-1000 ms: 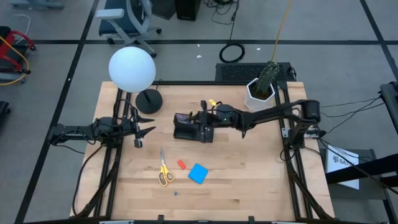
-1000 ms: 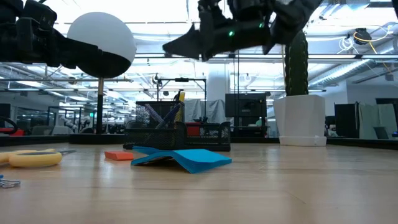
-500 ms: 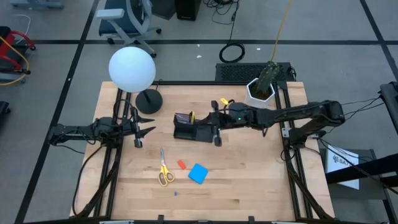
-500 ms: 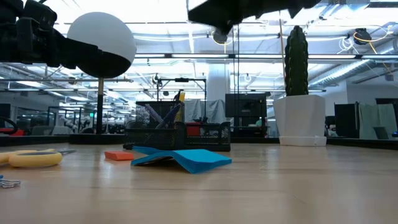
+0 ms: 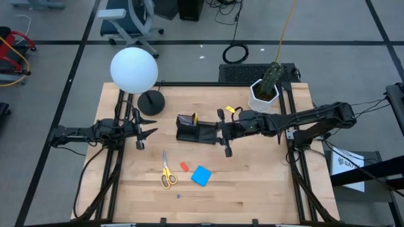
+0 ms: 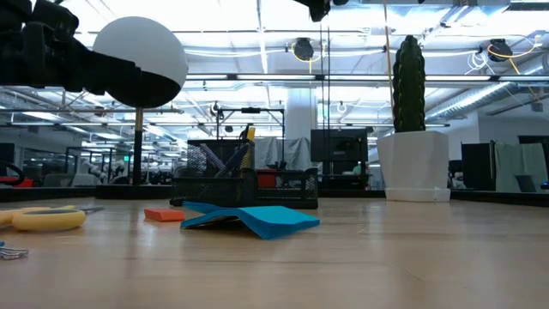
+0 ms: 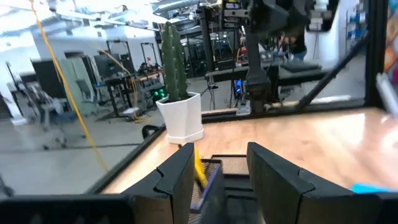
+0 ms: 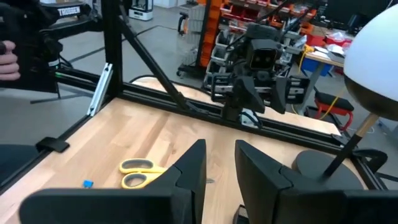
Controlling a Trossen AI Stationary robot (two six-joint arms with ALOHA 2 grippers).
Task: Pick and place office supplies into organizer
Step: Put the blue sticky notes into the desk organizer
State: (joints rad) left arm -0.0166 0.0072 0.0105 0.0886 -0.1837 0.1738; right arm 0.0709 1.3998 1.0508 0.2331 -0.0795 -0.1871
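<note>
The black organizer (image 5: 196, 132) stands mid-table; a yellow pen (image 5: 194, 116) and dark pens stand in its cup section (image 6: 225, 163). It also shows in the left wrist view (image 7: 219, 180). Yellow-handled scissors (image 5: 166, 171), a red eraser piece (image 5: 184, 166) and a blue square pad (image 5: 201, 176) lie flat on the table nearer the front edge. My right gripper (image 5: 221, 133) hovers high just right of the organizer, mostly shut and empty (image 8: 217, 171). My left gripper (image 5: 150, 132) waits at the table's left, open and empty (image 7: 221, 177).
A white globe lamp (image 5: 134, 69) with a round black base (image 5: 151, 102) stands far left. A white pot with a cactus (image 5: 265, 93) stands far right. A tiny blue piece (image 5: 178, 195) lies near the front edge.
My right gripper has drawn back from above the organizer toward the table's right edge and has risen, leaving the low view almost wholly. The things on the table have stayed where they were.
</note>
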